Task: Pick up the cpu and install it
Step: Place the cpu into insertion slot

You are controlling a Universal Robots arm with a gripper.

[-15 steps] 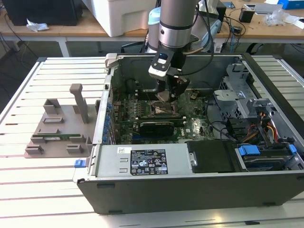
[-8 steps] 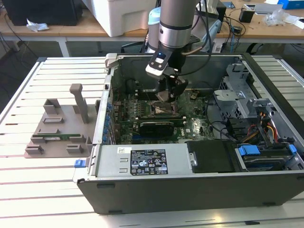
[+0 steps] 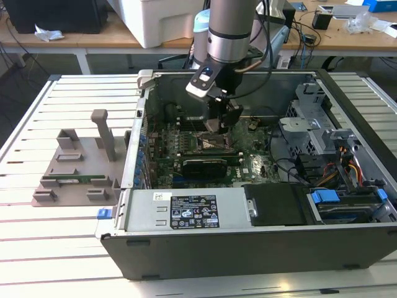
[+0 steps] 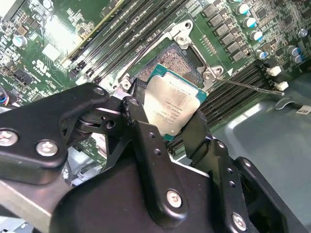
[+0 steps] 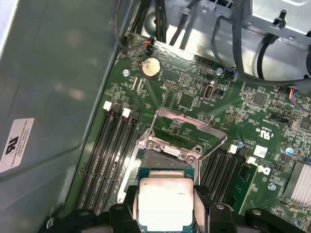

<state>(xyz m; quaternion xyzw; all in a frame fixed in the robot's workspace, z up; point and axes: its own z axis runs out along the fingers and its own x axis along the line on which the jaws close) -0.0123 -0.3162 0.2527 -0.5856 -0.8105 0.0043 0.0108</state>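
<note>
Black fingers (image 4: 146, 141) of the gripper (image 4: 167, 121) pinch the cpu (image 4: 174, 106) just above the open socket (image 4: 183, 60) (picked up, seemingly not seated yet).

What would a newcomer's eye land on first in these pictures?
The silver cpu clamped in the black gripper, poised at the open socket on the green motherboard. Around it, the opened computer case on the slatted table, with a grey-brown tray on the exterior view's left.
</note>
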